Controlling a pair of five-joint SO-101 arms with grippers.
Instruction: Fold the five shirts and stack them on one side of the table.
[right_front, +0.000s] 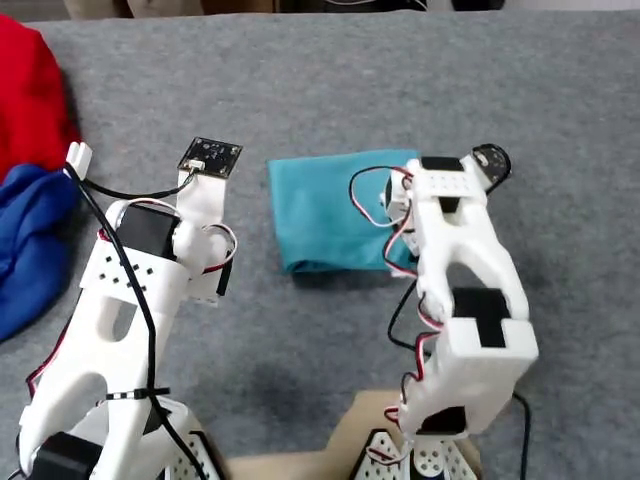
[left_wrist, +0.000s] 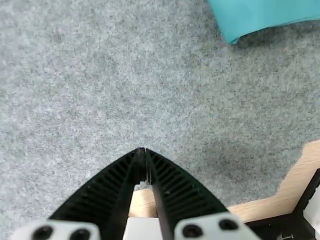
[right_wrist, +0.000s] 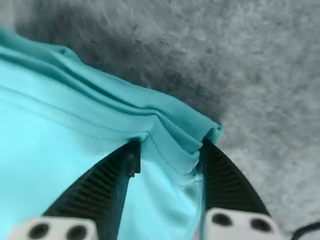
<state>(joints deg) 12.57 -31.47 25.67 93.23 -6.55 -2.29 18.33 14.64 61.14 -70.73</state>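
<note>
We see a teal shirt (right_front: 330, 205) lying folded in the middle of the grey surface (right_front: 300, 70), and its edges look quite straight from above. The right arm bends down over the right edge of this shirt. In its wrist view, the right tool (right_wrist: 170, 147) is spread apart, with one finger on each side of a small ridge of cloth. The folded layers of the teal shirt (right_wrist: 75, 150) end in a corner just past the tips. We think the tips touch the cloth, but the view is too close to be sure. The left tool (left_wrist: 142, 150) is clenched, tips together, with nothing in it. It points at grey surface near the wooden board (left_wrist: 300, 175) at the near edge. One corner of the teal shirt (left_wrist: 265, 15) is well apart from it. A red shirt (right_front: 30, 90) and a blue shirt (right_front: 30, 240) lie in soft heaps at the left edge, touching each other. A wide stretch of grey surface lies between those heaps and the teal shirt. More of it lies along the far side and to the right of the right arm.
</note>
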